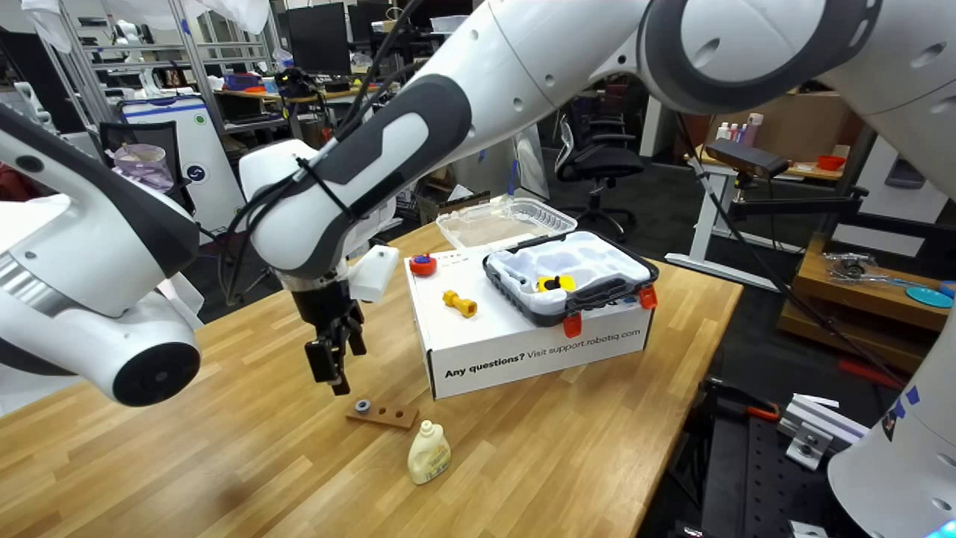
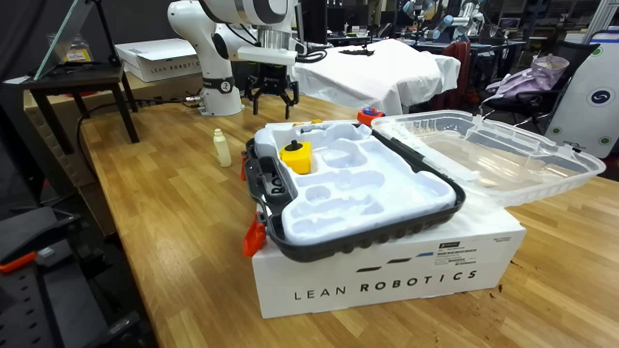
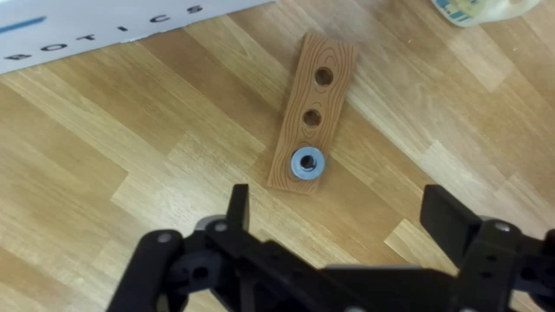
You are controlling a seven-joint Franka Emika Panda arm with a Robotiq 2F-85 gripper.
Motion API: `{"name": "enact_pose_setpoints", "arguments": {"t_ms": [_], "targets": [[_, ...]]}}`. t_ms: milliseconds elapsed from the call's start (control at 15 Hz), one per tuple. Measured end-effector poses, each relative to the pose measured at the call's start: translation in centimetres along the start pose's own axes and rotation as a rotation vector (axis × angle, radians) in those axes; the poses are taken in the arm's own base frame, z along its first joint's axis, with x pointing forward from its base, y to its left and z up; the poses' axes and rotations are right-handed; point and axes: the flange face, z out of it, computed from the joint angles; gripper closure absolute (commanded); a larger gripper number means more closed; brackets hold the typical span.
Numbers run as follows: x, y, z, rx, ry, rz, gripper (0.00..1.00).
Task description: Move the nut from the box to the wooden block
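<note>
The nut (image 3: 298,165), a grey metal ring, sits on the wooden block (image 3: 318,97) at the end nearest my gripper. Two bare holes of the brown block show beyond it in the wrist view. In an exterior view, the nut (image 1: 362,406) is at the end of the block (image 1: 390,420) that lies below my hand. My gripper (image 3: 337,208) is open above the table, its fingers wide apart with nothing between them and clear of the nut. In an exterior view the gripper (image 2: 271,109) hangs behind the white box (image 2: 387,297), which hides the block there.
An open case (image 1: 597,261) with a clear lid (image 2: 454,140) rests on the box. Beside it on top are a yellow bolt-like piece (image 1: 459,304) and a red tape measure (image 1: 423,264). A cream bottle (image 1: 429,454) stands near the block. Another white arm (image 1: 89,246) is close by.
</note>
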Motion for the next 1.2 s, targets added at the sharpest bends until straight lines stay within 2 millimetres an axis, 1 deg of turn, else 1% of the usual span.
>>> {"name": "enact_pose_setpoints", "arguments": {"t_ms": [200, 333, 600, 667, 733, 933, 1200], "targets": [[-2.3, -2.0, -2.4, 0.006, -0.019, -0.011, 0.00], [-4.2, -3.6, -3.1, 0.030, -0.038, -0.010, 0.00], [-8.0, -6.4, -3.5, 0.087, -0.072, 0.010, 0.00], [-8.4, -6.7, -3.7, 0.087, -0.074, 0.009, 0.00], [-8.4, -6.7, -3.8, 0.086, -0.073, 0.008, 0.00], [-8.1, -6.5, -3.2, 0.090, -0.078, 0.009, 0.00], [-8.0, -6.5, -3.3, 0.090, -0.075, 0.009, 0.00]]}}
